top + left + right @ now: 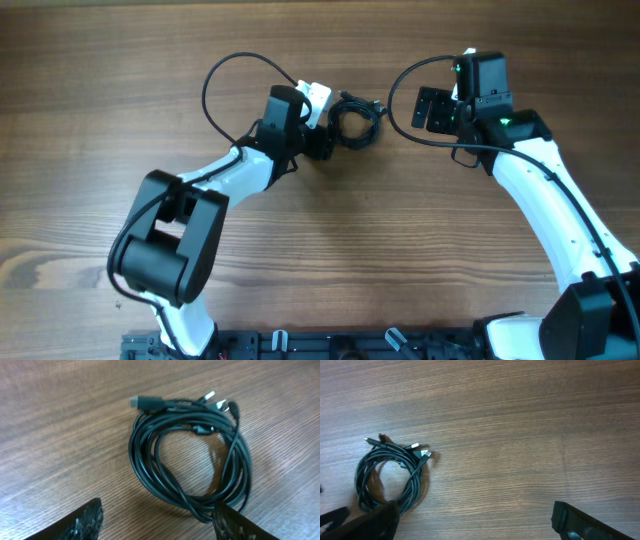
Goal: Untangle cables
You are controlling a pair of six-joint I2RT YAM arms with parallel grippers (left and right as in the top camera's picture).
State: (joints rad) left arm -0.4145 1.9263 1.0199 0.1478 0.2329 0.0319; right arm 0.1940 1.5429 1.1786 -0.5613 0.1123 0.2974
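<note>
Nearest the robot's base, the wooden table (pixel 330 260) lies between the two arms. The left gripper (pixel 156 525) hangs low over the near rim of the cables (pixel 142 462), its jaws wide apart with nothing held. In the left wrist view one fingertip (pixel 82 520) sits over open wood to the left of the bundle. The other overlaps the coil's near right edge; whether it touches I cannot tell. The right gripper (pixel 436 108) hovers well apart to the right of the bundle, jaws fully spread and empty.

The cables form a small round coil of several thin black cords, wound together and lying flat on the table just beyond the left gripper. The plug ends (pixel 215 400) gather on the far side of the ring: a long dark plug (pixel 145 402) points left, and a few with metal tips fan out to the right.

The step in hand looks like a first grasp on the coil. To do it well, I judge the left jaws should take only the near arc of the ring, all strands together, and pin it gently. The right gripper could then come in for one plug end at the far side and draw that cord out along its own winding. Grabbing across the whole ring would tighten the loops, and pulling a plug straight across the hole risks a knot — slow, with the coil anchored, seems the safer way
</note>
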